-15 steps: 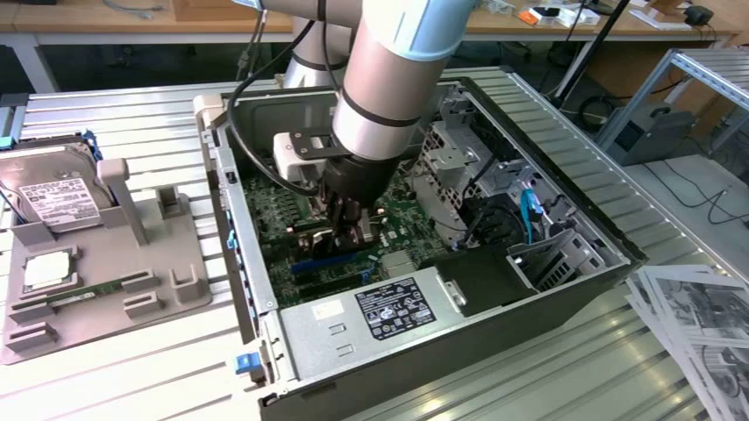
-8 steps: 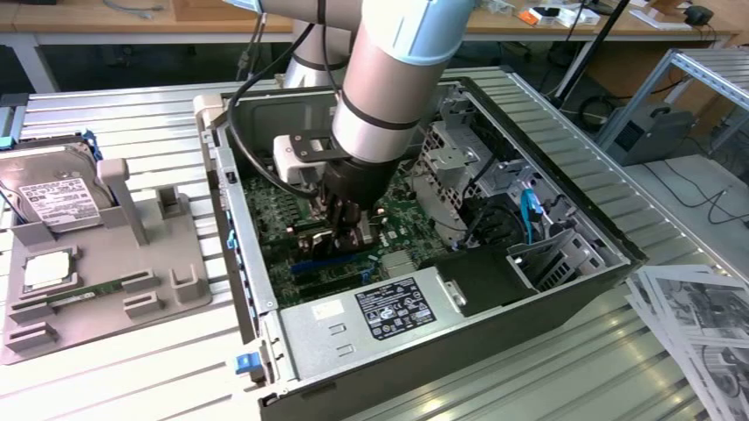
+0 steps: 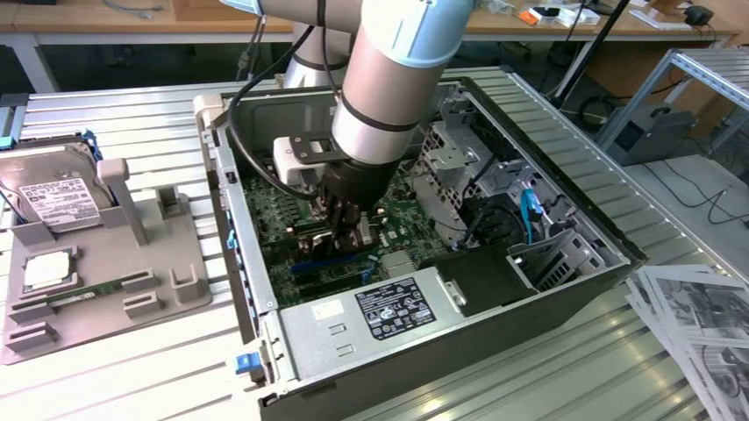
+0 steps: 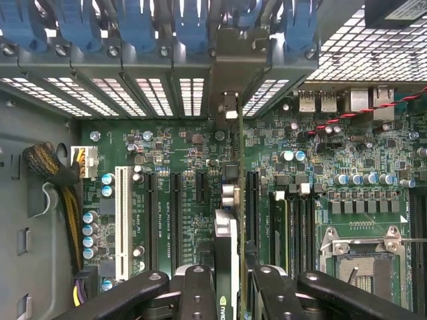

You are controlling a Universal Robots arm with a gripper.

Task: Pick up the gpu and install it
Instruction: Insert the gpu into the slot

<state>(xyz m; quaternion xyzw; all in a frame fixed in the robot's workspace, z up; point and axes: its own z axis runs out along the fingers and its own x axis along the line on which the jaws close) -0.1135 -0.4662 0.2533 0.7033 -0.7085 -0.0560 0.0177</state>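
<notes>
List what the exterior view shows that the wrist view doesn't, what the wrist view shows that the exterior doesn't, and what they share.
Exterior alone: the hard drive on the grey holder beside the open computer case, and printed papers.
Wrist alone: the white expansion slot, the empty processor socket, and the blue slot latches.
Both: the gripper shut on the gpu, held edge-on over the motherboard.

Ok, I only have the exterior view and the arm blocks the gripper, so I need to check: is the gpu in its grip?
Observer: Yes. In the wrist view the gripper is shut on the gpu, which stands on edge over the motherboard.
Operator: Where does its far end point?
Observer: At the vented slot covers in the case wall.
Operator: Is it seated?
Observer: Cannot tell; the card hides the slot under it.
</notes>
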